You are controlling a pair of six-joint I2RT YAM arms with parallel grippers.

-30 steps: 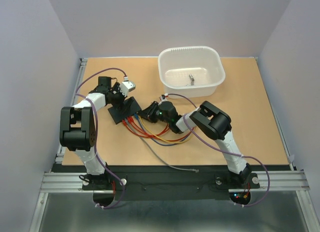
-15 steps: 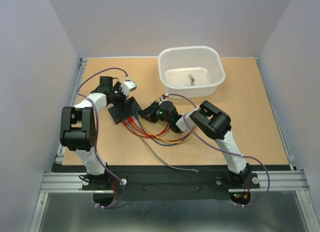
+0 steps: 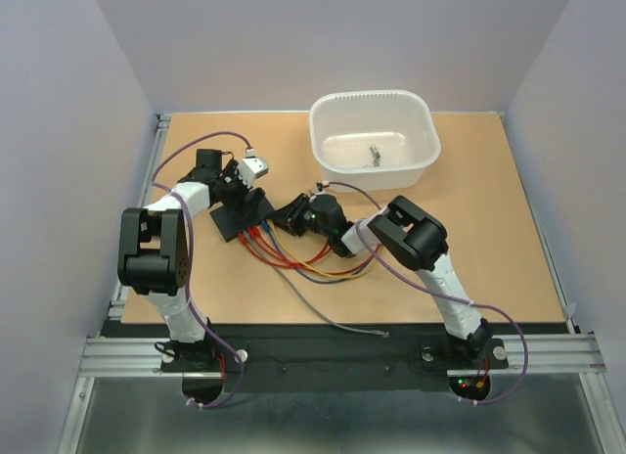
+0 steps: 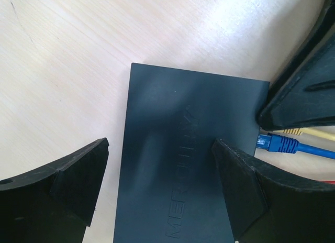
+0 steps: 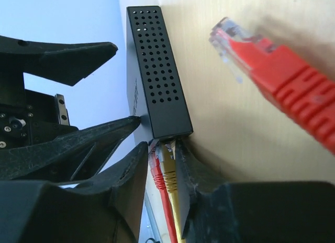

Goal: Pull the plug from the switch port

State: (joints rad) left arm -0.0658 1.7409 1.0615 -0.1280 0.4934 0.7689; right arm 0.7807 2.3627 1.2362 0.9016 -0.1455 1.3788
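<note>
Nudged slightly left since a second ago, the right gripper (image 5: 161,155) sits at the port edge of the switch (image 5: 156,70), which lies flat on the desk (image 3: 469,239). Its fingers are drawn in narrow, pinching a yellow plug (image 5: 167,168) seated in a port, with a red cable (image 5: 155,172) pressed alongside. A loose red plug (image 5: 267,59) hangs free of the switch. The left gripper (image 4: 159,148) is spread wide, one finger over the switch's top and the other beside it over the desk. A blue plug (image 4: 276,144) sits in a neighbouring port.
</note>
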